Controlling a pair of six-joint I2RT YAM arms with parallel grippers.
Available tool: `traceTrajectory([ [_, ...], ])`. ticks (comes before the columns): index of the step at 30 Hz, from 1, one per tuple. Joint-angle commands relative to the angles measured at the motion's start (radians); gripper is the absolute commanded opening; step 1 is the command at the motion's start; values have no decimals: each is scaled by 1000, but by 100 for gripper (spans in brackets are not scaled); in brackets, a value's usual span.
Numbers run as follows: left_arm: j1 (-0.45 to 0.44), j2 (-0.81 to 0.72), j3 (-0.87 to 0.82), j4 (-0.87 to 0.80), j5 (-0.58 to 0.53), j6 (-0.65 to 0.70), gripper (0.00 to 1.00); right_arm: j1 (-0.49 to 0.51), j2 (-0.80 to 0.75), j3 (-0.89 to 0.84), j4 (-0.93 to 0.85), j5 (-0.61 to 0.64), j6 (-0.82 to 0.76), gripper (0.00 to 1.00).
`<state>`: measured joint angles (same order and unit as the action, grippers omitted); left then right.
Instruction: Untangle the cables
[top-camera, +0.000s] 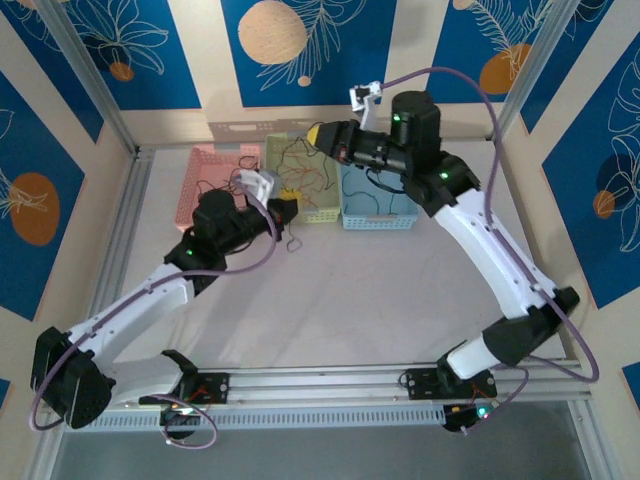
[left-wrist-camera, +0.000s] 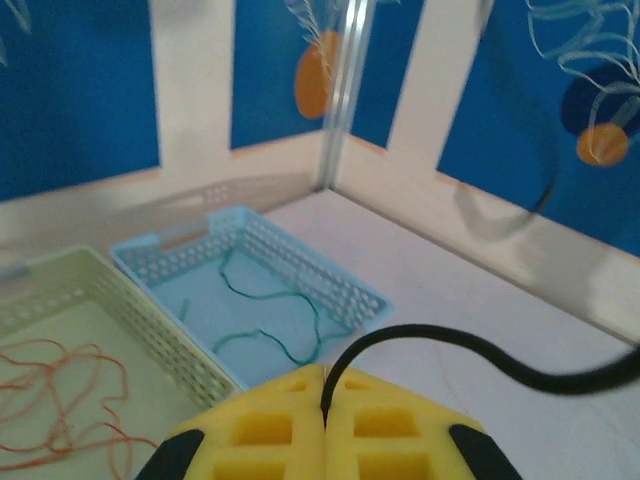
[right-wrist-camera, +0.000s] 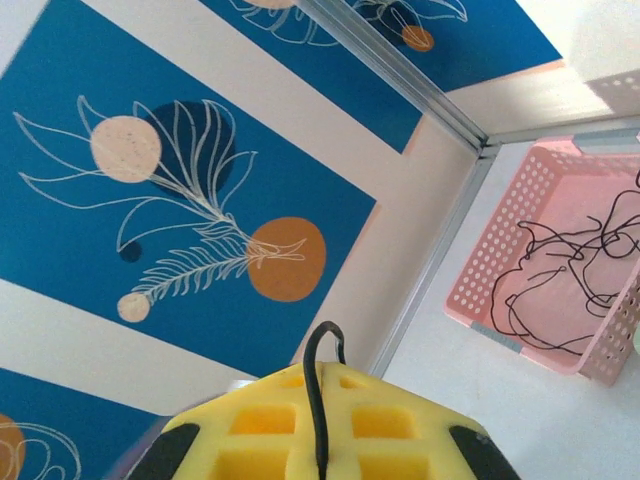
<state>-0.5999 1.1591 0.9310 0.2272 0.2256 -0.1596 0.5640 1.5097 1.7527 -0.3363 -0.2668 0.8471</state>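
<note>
Three baskets (top-camera: 205, 165) | pink (right-wrist-camera: 497, 245): black cables (right-wrist-camera: 570, 270) | cream (left-wrist-camera: 150, 330): orange cables (left-wrist-camera: 60, 390) | blue (left-wrist-camera: 312, 272): green cable (left-wrist-camera: 240, 291)

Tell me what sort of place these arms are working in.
Probably a robotics lab cell, not a home: a white table boxed in by metal frame posts, backdrop panels printed with blue leaf patterns, and plastic baskets holding sorted thin cables.

Cream basket (top-camera: 320, 214) at back of white table (top-camera: 380, 300). Pink basket (top-camera: 203, 170) just left of it, pale blue basket (top-camera: 378, 222) tight against its right. Behind it, blue wall panels (top-camera: 370, 50) with leaf drawings; metal post (top-camera: 93, 85) beyond-left.
</note>
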Motion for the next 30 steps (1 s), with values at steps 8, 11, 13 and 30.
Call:
traceTrajectory([
  [8,270,125,245,-251,-16,-55,0,58,377,179,141,-3,24,0],
  [11,350,211,295,-281,0,-57,0,65,531,307,160,-18,37,0],
  [13,393,260,305,-262,-1,-51,0,69,644,398,172,-31,59,0],
  [30,580,555,396,-318,-46,1,65,102,1256,991,168,-55,122,59],
])
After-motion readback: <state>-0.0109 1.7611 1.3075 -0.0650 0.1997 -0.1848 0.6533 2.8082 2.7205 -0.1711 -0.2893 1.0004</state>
